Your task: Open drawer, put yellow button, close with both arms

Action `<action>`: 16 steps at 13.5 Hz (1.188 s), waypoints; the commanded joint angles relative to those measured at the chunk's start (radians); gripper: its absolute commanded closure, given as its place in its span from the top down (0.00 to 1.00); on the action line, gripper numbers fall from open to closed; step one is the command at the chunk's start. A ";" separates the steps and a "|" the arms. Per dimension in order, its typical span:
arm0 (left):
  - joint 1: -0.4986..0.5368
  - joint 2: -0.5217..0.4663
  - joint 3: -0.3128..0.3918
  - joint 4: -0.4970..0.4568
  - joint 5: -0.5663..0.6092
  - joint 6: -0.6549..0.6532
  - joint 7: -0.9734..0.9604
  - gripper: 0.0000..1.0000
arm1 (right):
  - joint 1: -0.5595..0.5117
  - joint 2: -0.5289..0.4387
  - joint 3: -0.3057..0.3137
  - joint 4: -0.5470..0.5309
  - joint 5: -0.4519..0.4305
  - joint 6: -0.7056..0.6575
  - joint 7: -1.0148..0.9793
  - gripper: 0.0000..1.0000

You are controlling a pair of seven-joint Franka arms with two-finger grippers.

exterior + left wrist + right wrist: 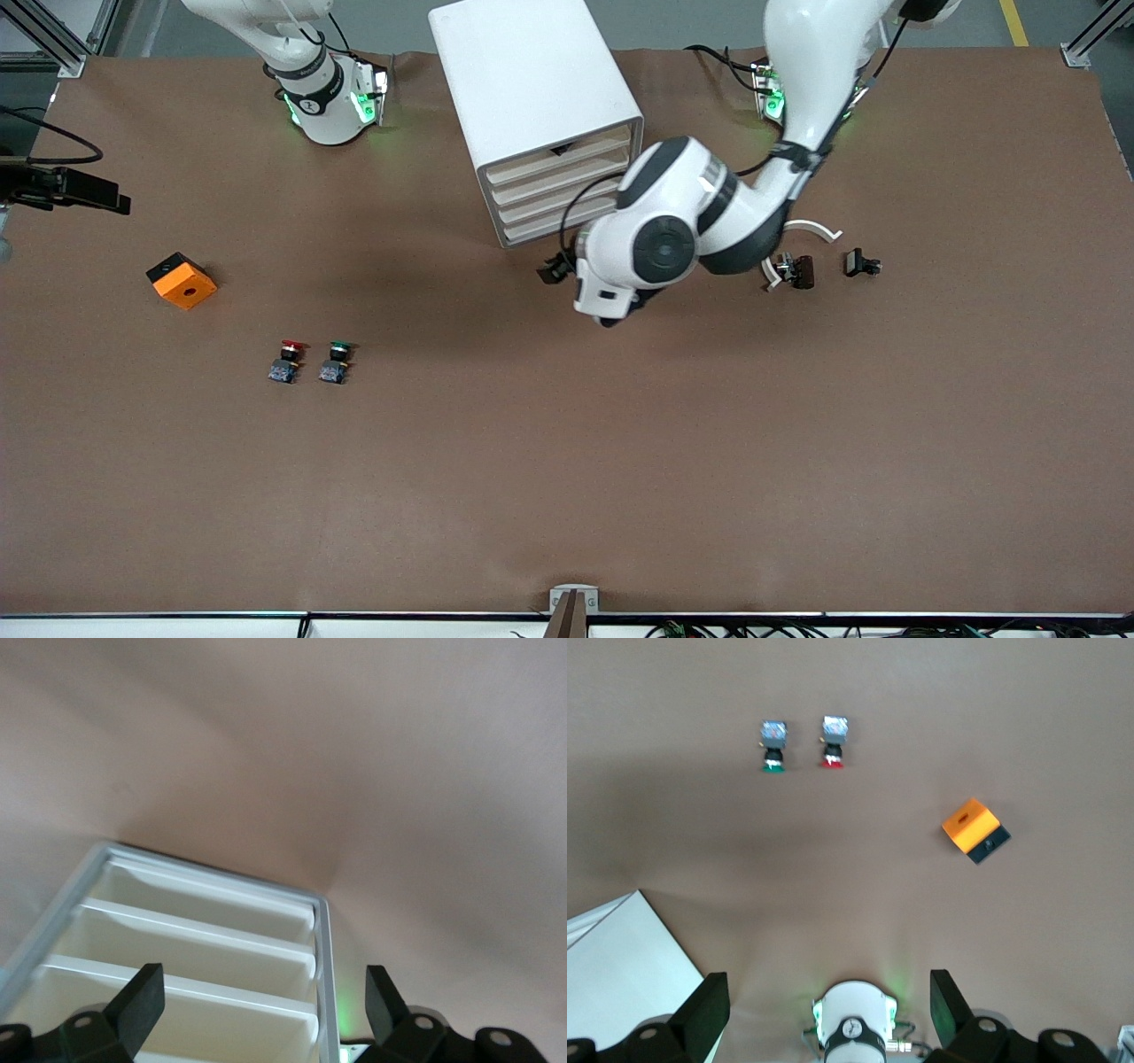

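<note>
Now left gripper [257, 1010] spread wide, empty, right at cabinet [532, 89] front, nearest arm; drawer [560, 160] looks shut. Right gripper [824, 1010] open, waiting high. Yellow button not seen.

Left gripper [556, 266] mostly hidden under own arm's wrist in front view; only fingertips [142, 997] showing in left wrist view. Cabinet [540, 106] front partly covered by that arm. Right gripper [824, 1014] at left of front view, cut off at frame edge. Yellow button not found anywhere.
</note>
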 commanded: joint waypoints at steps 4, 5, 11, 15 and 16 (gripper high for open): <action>0.239 -0.228 -0.010 -0.014 0.146 -0.161 0.071 1.00 | 0.079 -0.163 -0.084 -0.188 -0.001 0.148 0.009 1.00; 0.300 -0.261 -0.010 -0.014 0.146 -0.213 0.121 1.00 | 0.078 -0.169 -0.092 -0.188 0.002 0.155 0.009 1.00; 0.585 -0.391 -0.012 -0.025 0.207 -0.462 0.584 1.00 | 0.058 -0.183 -0.083 -0.180 0.007 0.182 -0.002 1.00; 0.556 -0.483 0.058 -0.063 0.314 -0.528 0.809 1.00 | 0.055 -0.190 -0.078 -0.181 0.007 0.196 -0.004 1.00; 0.466 -0.517 0.168 -0.086 0.318 -0.528 0.852 1.00 | 0.053 -0.190 -0.078 -0.181 0.007 0.198 -0.004 1.00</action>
